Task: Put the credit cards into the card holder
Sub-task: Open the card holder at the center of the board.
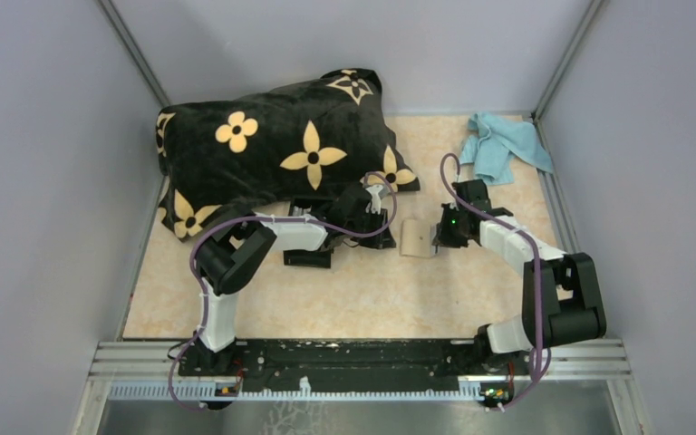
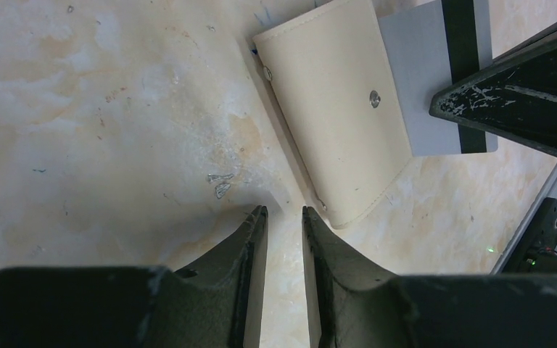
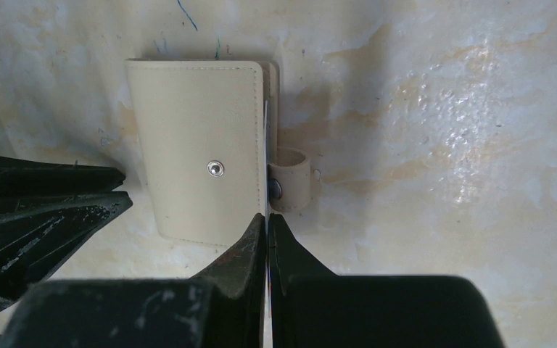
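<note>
**Right arm holds card at beige case, left arm waits beside it**

The right gripper [image 3: 267,221] is clamped tight on the grey, dark-striped card [image 2: 424,80]. It holds the card on edge along one long side of the beige case [image 3: 196,145], so the right wrist view shows only a thin pale line between the fingers. The case lies flat on the table [image 1: 344,299], midway between the two arms. Its snap [image 3: 215,169] faces up and a short strap [image 3: 294,190] curls out just past the card. Whether the card's edge sits inside the case cannot be told.

The right arm bends at an elbow far out to the right, and its forearm slants in toward the centre, wrist tipped down over the case. The left arm folds sharply at its elbow near the left side. Its forearm runs across to the middle, where the left gripper [image 2: 283,214] points at the case's near corner, fingers slightly parted and holding nothing.

A black case [image 1: 308,258] lies under the left forearm, too dark to make out in detail. A flowered pillow [image 1: 272,145] fills the far left and a blue cloth [image 1: 506,145] lies at the far right.
</note>
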Controlling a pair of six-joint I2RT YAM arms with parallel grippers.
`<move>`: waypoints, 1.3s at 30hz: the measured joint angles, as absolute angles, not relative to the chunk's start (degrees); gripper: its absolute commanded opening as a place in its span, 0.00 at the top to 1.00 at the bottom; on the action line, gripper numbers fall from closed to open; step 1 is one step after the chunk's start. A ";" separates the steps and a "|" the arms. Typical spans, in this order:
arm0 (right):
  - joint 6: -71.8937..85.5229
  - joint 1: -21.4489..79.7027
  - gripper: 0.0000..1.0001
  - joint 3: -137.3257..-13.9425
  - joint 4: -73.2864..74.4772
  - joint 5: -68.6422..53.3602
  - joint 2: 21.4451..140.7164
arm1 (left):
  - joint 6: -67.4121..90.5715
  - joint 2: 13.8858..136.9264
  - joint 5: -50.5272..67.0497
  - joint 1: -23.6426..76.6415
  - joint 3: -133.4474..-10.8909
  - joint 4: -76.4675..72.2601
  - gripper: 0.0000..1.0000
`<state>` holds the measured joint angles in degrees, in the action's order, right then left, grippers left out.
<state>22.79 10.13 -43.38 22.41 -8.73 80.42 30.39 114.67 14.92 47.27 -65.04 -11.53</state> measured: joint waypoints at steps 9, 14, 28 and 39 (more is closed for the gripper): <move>24.23 9.28 1.00 -42.72 20.51 -12.32 80.34 | 30.44 115.00 15.66 47.27 -65.12 -11.77 0.69; 25.10 8.93 1.00 -42.17 19.00 -13.80 80.27 | 30.46 115.09 16.12 47.27 -65.12 -11.86 0.70; 27.20 8.75 1.00 -38.96 14.50 -16.36 79.57 | 30.83 115.15 16.60 47.27 -65.12 -11.86 0.70; 27.94 8.75 1.00 -38.68 14.37 -17.19 77.03 | 30.85 115.20 16.64 47.27 -65.12 -11.88 0.70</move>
<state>27.94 8.75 -38.68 14.37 -17.19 77.03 30.85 115.20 16.64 47.27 -65.12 -11.88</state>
